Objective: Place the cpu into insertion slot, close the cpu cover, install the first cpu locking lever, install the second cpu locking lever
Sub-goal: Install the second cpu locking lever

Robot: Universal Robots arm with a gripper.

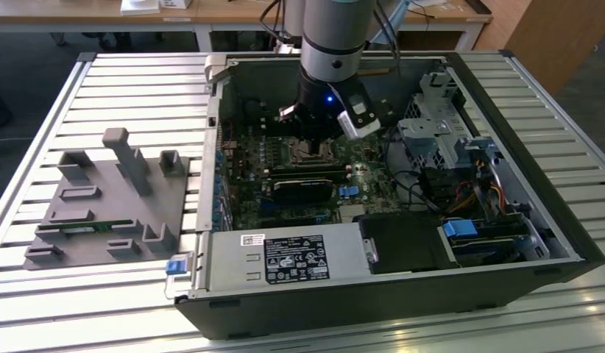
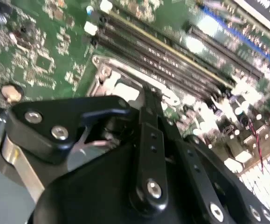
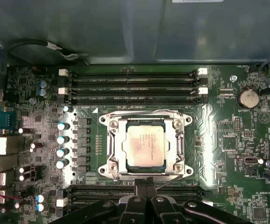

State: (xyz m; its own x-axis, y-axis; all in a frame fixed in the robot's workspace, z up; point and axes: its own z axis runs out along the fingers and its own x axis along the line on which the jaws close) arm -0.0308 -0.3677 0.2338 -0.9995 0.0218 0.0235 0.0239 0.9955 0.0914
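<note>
Slatted grey metal desk [image 1: 135,88] holds an open black computer case [image 1: 538,220] and a grey plastic holder tray [image 1: 106,213]. Inside, the small square silver cpu [image 3: 145,145] sits flat in the square black insertion slot [image 3: 125,164], with the thin silvery cpu cover [image 3: 146,120] shut around it. Long black card slots [image 3: 130,86] lie beside. The black claw [image 3: 144,186] hangs just over the slot's edge; it is together, holding nothing.
</note>
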